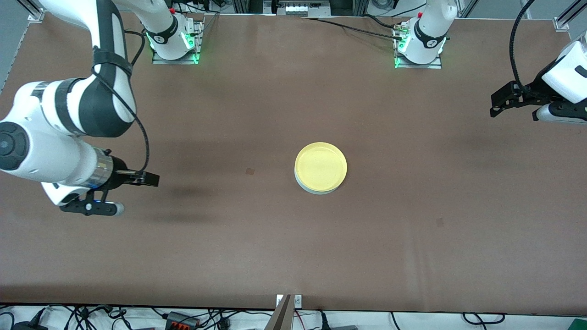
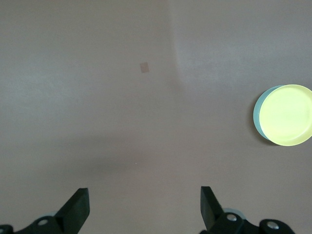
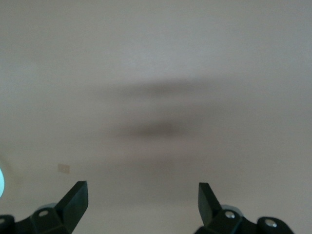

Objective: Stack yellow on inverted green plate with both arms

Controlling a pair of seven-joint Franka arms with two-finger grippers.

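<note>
green plate [image 1: 316, 189] (mostly under yellow [image 1: 320, 166])

Yellow on mint, brown all around

Plain yellow plate [image 1: 320, 166] mid-frame, a pale mint-green plate [image 1: 316, 189] peeking out under its lower edge. Table [image 1: 412, 238] is flat brown, arms white with dark grey joints, grippers black.
</note>
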